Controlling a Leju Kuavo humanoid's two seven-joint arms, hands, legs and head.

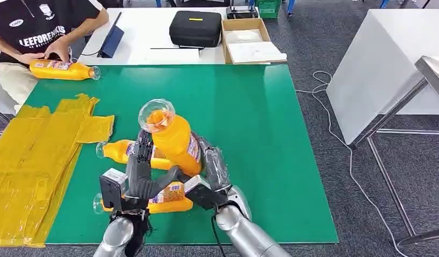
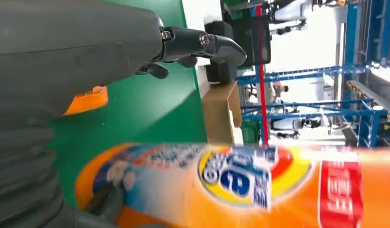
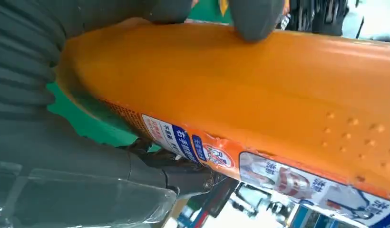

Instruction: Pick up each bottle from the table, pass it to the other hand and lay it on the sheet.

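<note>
- Orange bottle [image 1: 174,140] is held upright over the near middle of the green table [image 1: 271,134], gripped by the right hand [image 1: 209,166]; the left hand [image 1: 139,166] touches it with fingers apart.
- Handover is underway; next, the left hand must close.
- Yellow sheet [image 1: 35,155] lies left.
- Another bottle [image 1: 62,70] lies at the far left.

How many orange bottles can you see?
4. One stands raised between the left hand and right hand, two lie on the green table beneath them, and one lies under a person's hand at the far-left corner.
</note>
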